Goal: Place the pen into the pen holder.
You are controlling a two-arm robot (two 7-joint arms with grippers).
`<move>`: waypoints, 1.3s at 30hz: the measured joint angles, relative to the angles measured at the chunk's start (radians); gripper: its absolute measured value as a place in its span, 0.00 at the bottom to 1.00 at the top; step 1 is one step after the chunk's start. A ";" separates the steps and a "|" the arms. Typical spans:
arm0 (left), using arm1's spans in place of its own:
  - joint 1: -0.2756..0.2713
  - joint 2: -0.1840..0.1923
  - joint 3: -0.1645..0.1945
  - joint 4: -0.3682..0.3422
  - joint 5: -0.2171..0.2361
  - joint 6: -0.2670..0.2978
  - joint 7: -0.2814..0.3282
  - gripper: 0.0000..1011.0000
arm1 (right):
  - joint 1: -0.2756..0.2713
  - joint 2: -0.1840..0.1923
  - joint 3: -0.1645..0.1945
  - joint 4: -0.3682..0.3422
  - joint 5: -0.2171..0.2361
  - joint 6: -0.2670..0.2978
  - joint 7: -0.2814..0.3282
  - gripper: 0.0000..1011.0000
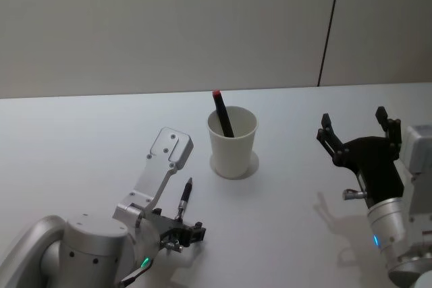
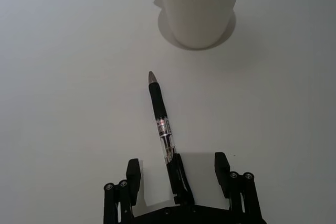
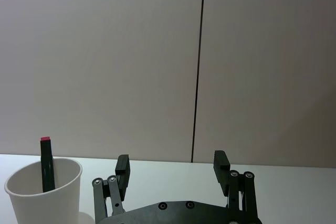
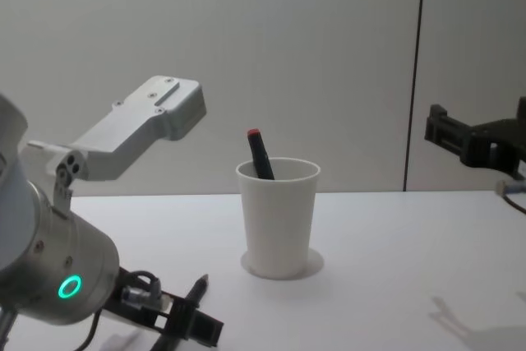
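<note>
Straddling the clear, black-gripped pen [image 2: 164,129] on the white table [image 2: 63,103] near the white paper-cup pen holder [image 2: 199,9], the left gripper [image 2: 177,161] gapes wide — a skewed close could flick it away — right gripper [image 1: 354,118] raised, equally wide.

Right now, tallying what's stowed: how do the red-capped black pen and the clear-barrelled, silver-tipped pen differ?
The red-capped black pen leans inside the white paper cup; the clear-barrelled pen is outside it, between the left gripper's open fingers. The first is opaque, red-topped; the second is see-through, silver-tipped. Both have black sections.
</note>
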 joint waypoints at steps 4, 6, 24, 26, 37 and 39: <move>0.004 0.001 0.004 0.001 0.024 -0.011 -0.005 0.83 | 0.000 0.000 0.000 0.000 0.000 0.000 0.000 0.99; 0.006 0.001 0.005 0.002 0.037 -0.017 -0.006 0.76 | 0.000 0.000 0.000 0.000 0.000 0.000 0.000 0.99; 0.017 -0.009 0.001 0.018 0.091 -0.028 -0.027 0.18 | 0.000 0.000 0.000 0.000 0.000 0.000 0.000 0.99; 0.017 -0.010 0.001 0.019 0.096 -0.028 -0.031 0.17 | 0.000 0.000 0.000 0.000 0.000 0.000 0.000 0.99; 0.021 -0.014 0.002 0.022 0.134 -0.018 -0.055 0.17 | 0.000 0.000 0.000 0.000 0.000 0.000 0.000 0.99; 0.023 -0.014 0.003 0.022 0.140 -0.018 -0.059 0.17 | 0.000 0.000 0.000 0.000 0.000 0.000 0.000 0.99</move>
